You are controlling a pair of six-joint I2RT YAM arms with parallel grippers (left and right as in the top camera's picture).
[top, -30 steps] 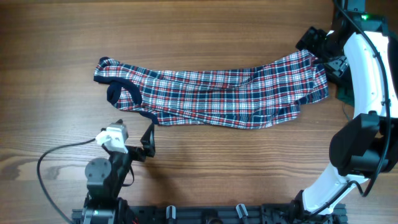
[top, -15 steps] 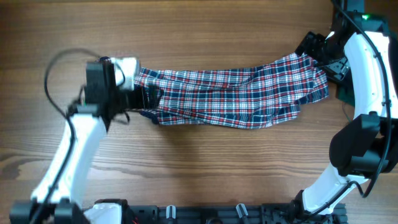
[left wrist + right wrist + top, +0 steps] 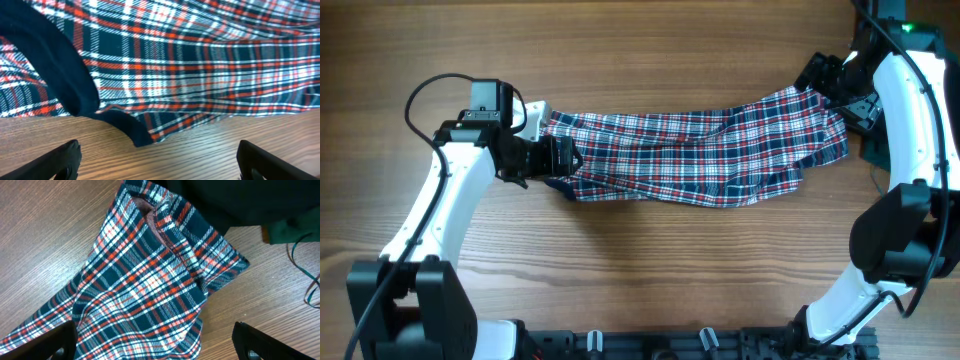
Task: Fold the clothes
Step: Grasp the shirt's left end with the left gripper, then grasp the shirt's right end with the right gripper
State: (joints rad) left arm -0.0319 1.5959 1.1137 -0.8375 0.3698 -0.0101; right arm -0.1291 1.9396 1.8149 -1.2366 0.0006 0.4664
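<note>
Overhead straight down, far; wrist views close, oblique; all share plaid shirt [image 3: 690, 155].

Wood-grain table [image 3: 650, 280], plaid shirt [image 3: 690, 155] lying rumpled across it L to R, green item [image 3: 287, 230] by R edge

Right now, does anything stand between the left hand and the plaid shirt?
Nothing visible does. The left hand hangs open right at the plaid shirt; only bare table shows between its fingers and the shirt's navy-trimmed edge.
</note>
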